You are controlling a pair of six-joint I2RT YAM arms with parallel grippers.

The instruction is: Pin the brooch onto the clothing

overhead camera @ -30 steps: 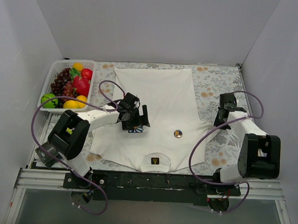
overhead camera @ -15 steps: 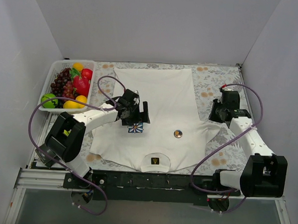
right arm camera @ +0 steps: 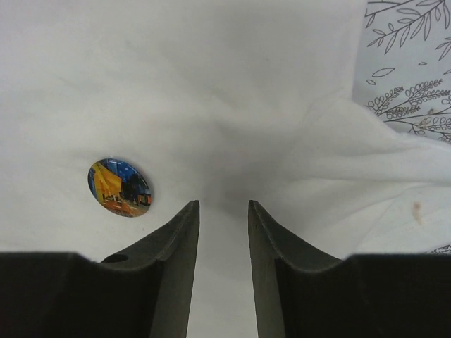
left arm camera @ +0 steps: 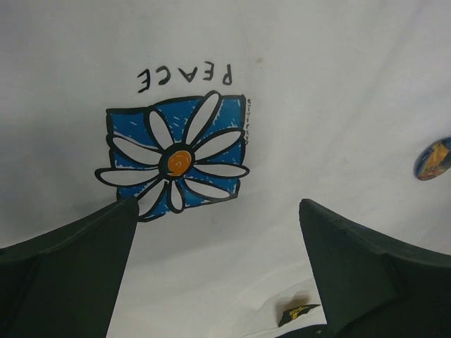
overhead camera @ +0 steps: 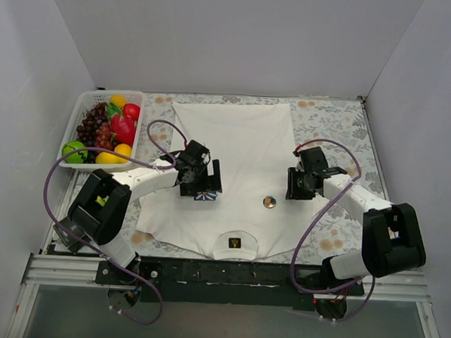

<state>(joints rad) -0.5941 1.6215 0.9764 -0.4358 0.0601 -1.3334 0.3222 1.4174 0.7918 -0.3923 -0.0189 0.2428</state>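
The white T-shirt (overhead camera: pixel 241 151) lies flat on the table, collar toward the arms. The brooch (overhead camera: pixel 269 202) lies on its chest, dark and gold face up. My left gripper (overhead camera: pixel 203 184) hovers over the blue-and-white flower print (overhead camera: pixel 204 197), open and empty. In the left wrist view the gripper (left arm camera: pixel 218 203) frames the print (left arm camera: pixel 176 158), with the brooch (left arm camera: pixel 432 158) at the right edge and the neck label (left arm camera: pixel 296 313) below. My right gripper (overhead camera: pixel 290 186) is just right of the brooch. In the right wrist view its jaws (right arm camera: pixel 223 203) stand slightly apart and empty above the shirt, with the brooch (right arm camera: pixel 120 187) to their left.
A white basket (overhead camera: pixel 77 108) of fruit stands at the far left. The floral tablecloth (overhead camera: pixel 338 122) shows around the shirt. White walls close in the back and both sides. The black-gold label (overhead camera: pixel 234 242) sits at the collar near the arm bases.
My right arm has swung left from the table's right side onto the shirt, ending close beside the brooch. My left gripper has shifted slightly over the flower print. The brooch has not moved.
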